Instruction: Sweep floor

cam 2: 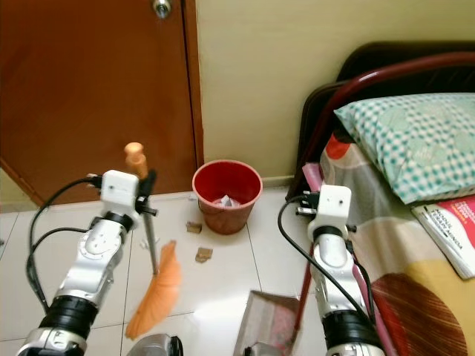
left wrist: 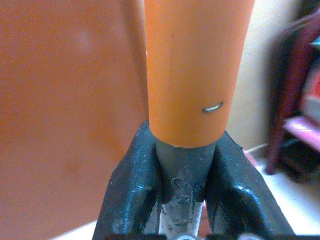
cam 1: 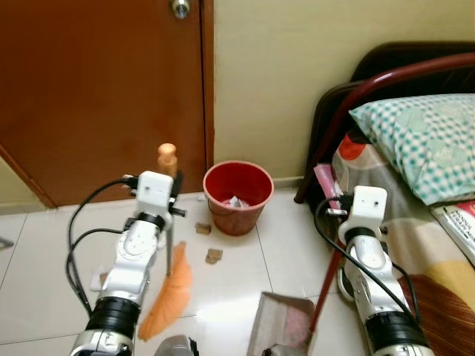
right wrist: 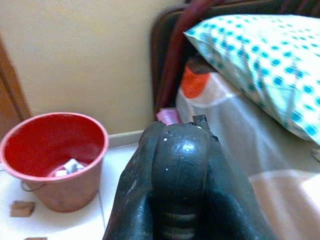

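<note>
My left gripper (cam 1: pixel 175 194) is shut on the grey shaft of a broom (left wrist: pixel 184 165), just below its orange top grip (cam 1: pixel 168 157). The broom's orange bristles (cam 1: pixel 168 295) move over the white tiled floor to the left of centre. Two brown scraps (cam 1: pixel 202 228) (cam 1: pixel 214 256) lie on the tiles in front of a red bucket (cam 1: pixel 237 194) that holds some white rubbish. My right gripper (right wrist: pixel 182 145) is shut on the black knob of the dustpan's handle (cam 1: pixel 325 291). The grey dustpan (cam 1: pixel 282 320) sits on the floor near my feet, right of the bristles.
A brown door (cam 1: pixel 104 89) stands behind the broom and a beige wall (cam 1: pixel 282 74) rises behind the bucket. On the right, a bed with a dark red frame (cam 1: pixel 386 78), a checked pillow (cam 1: pixel 423 137) and a book (cam 1: pixel 459 222) hems in the right arm.
</note>
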### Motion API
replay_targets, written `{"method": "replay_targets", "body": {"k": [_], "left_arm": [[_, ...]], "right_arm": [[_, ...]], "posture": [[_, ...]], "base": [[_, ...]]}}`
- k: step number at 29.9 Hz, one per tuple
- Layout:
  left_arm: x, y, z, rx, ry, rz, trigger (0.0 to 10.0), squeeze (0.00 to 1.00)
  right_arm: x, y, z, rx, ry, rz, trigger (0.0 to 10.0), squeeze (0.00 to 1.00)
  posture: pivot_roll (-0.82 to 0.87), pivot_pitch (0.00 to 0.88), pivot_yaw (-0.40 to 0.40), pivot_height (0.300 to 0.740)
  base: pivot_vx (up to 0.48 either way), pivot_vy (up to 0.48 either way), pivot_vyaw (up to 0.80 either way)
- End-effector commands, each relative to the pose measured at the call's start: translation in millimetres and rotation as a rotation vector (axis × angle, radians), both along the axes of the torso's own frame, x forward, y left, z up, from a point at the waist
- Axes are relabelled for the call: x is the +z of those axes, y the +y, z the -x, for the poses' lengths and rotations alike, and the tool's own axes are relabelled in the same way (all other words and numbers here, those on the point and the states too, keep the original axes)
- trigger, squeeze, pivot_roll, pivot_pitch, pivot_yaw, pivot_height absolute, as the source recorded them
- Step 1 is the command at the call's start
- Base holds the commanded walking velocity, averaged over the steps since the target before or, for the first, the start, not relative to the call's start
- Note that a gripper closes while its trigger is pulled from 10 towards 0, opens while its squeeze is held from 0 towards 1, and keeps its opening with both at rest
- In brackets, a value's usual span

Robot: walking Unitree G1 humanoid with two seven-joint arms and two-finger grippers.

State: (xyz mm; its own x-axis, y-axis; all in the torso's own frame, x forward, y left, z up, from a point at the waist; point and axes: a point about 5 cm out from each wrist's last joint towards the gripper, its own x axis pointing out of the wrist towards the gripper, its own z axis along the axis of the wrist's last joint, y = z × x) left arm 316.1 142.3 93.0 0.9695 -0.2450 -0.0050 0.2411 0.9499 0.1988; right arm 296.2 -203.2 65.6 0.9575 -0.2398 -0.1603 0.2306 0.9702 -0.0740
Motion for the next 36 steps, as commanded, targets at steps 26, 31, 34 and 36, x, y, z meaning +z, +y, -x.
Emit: {"method": "replay_targets", "body": {"k": [26,31,34,36], "left_arm": [[-16,-76.5,30.5,-0.712,0.092,0.000,10.0,0.00],[-15,-85.6,38.9,-0.771,0.112,0.075,10.0,0.00],[-12,-90.2,41.9,-0.795,0.116,0.116,10.0,0.00],[-11,-91.7,42.7,-0.801,0.116,0.133,10.0,0.00]], "right_arm": [[5,-11.3,-9.3,-0.097,0.004,0.040,10.0,0.00],[8,-12.2,-12.7,-0.106,-0.006,0.056,10.0,0.00],[9,-12.1,-14.2,-0.107,-0.008,0.058,10.0,0.00],[9,-11.9,-14.7,-0.108,-0.009,0.058,10.0,0.00]], "posture": [[0.02,0.073,-0.032,0.740],[0.03,0.074,-0.033,0.740],[0.03,0.072,-0.032,0.740],[0.03,0.072,-0.032,0.740]], "base": [[0.000,0.000,0.00],[0.000,0.000,0.00],[0.000,0.000,0.00],[0.000,0.000,0.00]]}}
